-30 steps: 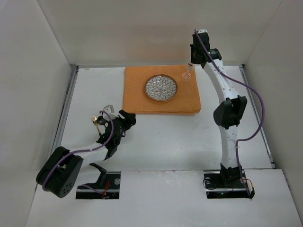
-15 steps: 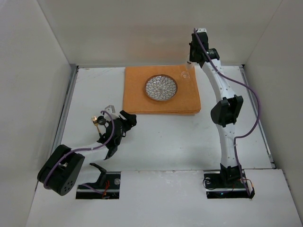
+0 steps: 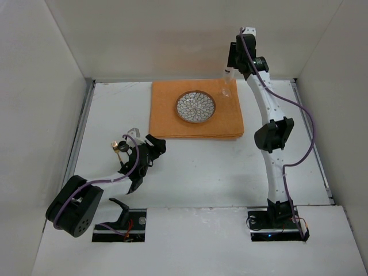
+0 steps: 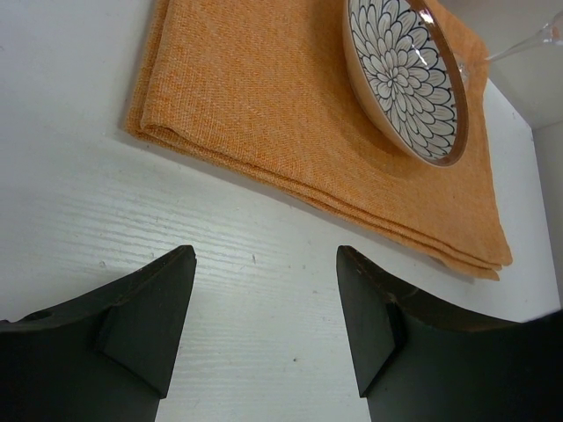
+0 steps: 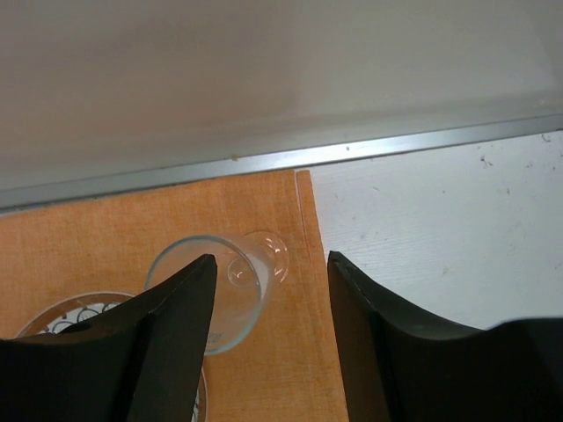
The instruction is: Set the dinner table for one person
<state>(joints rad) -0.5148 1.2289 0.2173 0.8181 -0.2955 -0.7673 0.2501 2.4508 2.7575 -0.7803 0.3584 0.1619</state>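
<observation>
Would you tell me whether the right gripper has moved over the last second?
Yes: the right gripper has drawn back toward the far wall, away from the orange cloth.

Brightness: soft, even light is filling the white enclosure.
Shadows: the orange cloth [image 4: 290, 105] is casting a thin, faint shadow on the tabletop [image 4: 220, 264].
Focus: the dark fingers [image 5: 167, 334] in the right wrist view are looking soft-edged.
Glare: small glints are showing on the glass [image 5: 215, 286].
</observation>
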